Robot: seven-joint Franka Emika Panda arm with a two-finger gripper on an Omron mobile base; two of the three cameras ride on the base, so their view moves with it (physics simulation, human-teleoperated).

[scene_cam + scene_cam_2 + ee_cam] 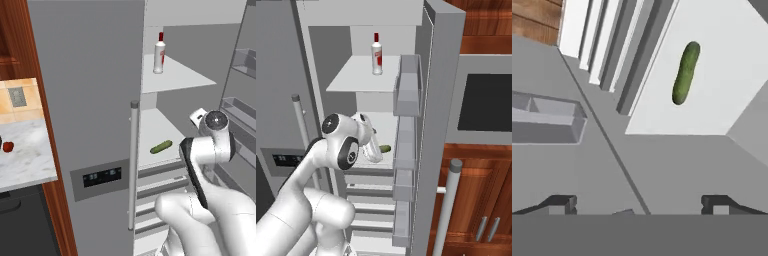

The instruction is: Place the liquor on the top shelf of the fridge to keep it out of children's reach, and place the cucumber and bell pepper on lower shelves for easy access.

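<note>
Pincer [639, 202] spread, holding nothing, near cucumber [161, 147] lying on lower shelf [150, 131]; liquor [159, 53] upright on top shelf [180, 76]; bell pepper [8, 146] on table [27, 155].

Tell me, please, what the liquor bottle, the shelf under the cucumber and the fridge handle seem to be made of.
Liquor bottle: probably glass or clear plastic, with a glossy pale body, red cap and red label.
Shelf under the cucumber: looks like matte white plastic, being flat, plain and without reflections.
Fridge handle: seems brushed metal, a smooth grey bar with a soft sheen, though painted plastic is possible.
</note>
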